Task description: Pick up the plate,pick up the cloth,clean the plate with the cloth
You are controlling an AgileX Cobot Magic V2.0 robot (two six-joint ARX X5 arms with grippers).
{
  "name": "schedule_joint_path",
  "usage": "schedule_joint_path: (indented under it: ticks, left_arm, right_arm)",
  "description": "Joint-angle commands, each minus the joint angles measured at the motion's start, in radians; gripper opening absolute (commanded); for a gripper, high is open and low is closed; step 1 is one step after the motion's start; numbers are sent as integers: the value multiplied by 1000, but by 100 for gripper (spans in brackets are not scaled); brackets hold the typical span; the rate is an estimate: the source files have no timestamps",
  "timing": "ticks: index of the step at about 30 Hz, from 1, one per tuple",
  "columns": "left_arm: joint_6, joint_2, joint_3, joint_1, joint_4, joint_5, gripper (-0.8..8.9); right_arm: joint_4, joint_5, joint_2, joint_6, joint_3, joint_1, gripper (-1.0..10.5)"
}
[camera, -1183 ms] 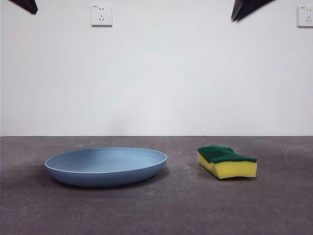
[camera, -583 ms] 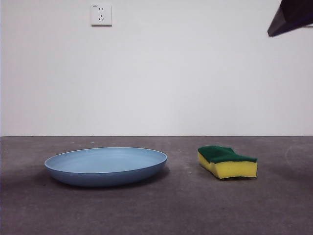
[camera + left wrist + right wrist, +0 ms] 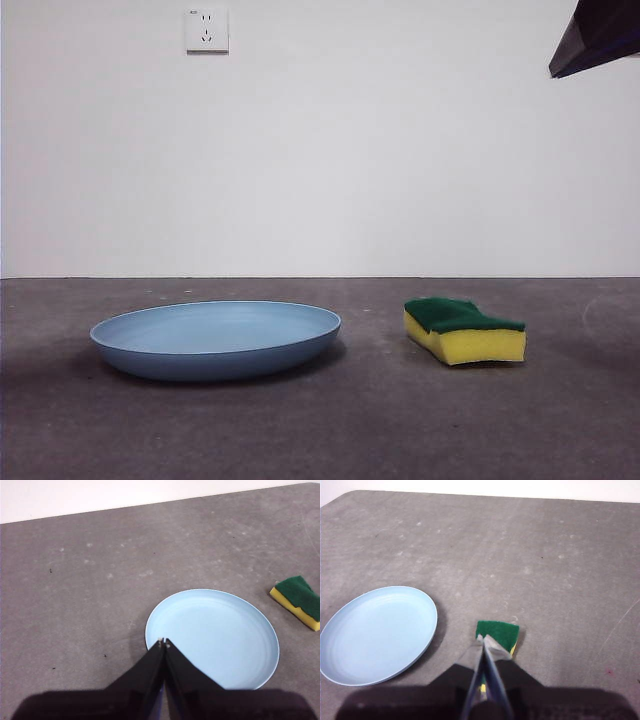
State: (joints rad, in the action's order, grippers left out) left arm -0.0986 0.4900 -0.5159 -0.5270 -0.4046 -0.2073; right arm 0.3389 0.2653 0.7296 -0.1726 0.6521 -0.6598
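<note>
The light blue plate (image 3: 216,338) lies flat on the grey table, left of centre in the front view. The cloth (image 3: 464,330), a yellow block with a green top, rests to its right, apart from it. My left gripper (image 3: 164,642) is shut and hovers high above the plate (image 3: 212,639), its tips over the rim; the cloth (image 3: 298,601) shows off to one side. My right gripper (image 3: 483,638) is shut too, high above the cloth (image 3: 498,634), with the plate (image 3: 377,633) beside. A dark arm part (image 3: 598,38) shows at the front view's top right corner.
A white wall with a power socket (image 3: 207,30) stands behind the table. The table's far edge (image 3: 480,495) runs along the wall. Bare grey tabletop (image 3: 380,430) surrounds both objects.
The black tip at the top left has left the front view. The dark arm part at the top right moved further right. Plate and cloth have not moved.
</note>
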Motion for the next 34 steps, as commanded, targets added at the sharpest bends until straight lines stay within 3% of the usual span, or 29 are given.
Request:
schedule_joint_path:
  ticks: [1,7,10,14,23,34]
  left_arm:
    - [-10,0,5,-3,3,0,-3]
    - [-7,-1,5,-3,4,-1,-3]
    - [53,-56,5,26,-23,-11,-3]
    - [51,-135,21,138,-8,89,-3]
    - [52,-351,268,394,191,237,-3]
    - [57,-488,492,438,262,236,-3]
  right_arm:
    - [-8,3,-3,-10,-4,0,1]
    - [-8,3,-3,-10,-4,0,1]
    - [-8,3,-3,-10,-4,0,1]
    - [-8,2,-2,-10,-4,0,1]
    - [-8,2,-2,-10,-4,0,1]
    - [-8,2,-3,-10,-4,0,1]
